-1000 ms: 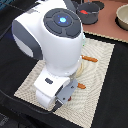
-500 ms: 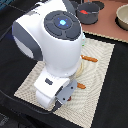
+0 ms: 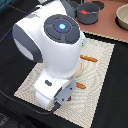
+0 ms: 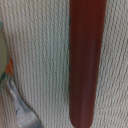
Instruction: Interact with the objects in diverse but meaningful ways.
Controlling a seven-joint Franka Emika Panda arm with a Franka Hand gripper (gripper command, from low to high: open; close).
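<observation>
One brown sausage (image 4: 87, 60) runs from top to bottom of the wrist view, lying long and straight on the woven cream placemat (image 4: 40, 55), with a metal utensil blade (image 4: 22, 107) just beside it. From the exterior view the arm's big white body hides the fingers, so can't tell how they stand. Far back sits the grey handled pot (image 3: 90, 14), well apart from the mat.

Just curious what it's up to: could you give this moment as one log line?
arm: low over woven placemat | wrist view: brown sausage close below, metal utensil beside | gripper: fingers out of sight, can't tell how they stand | grey pot: untouched
</observation>
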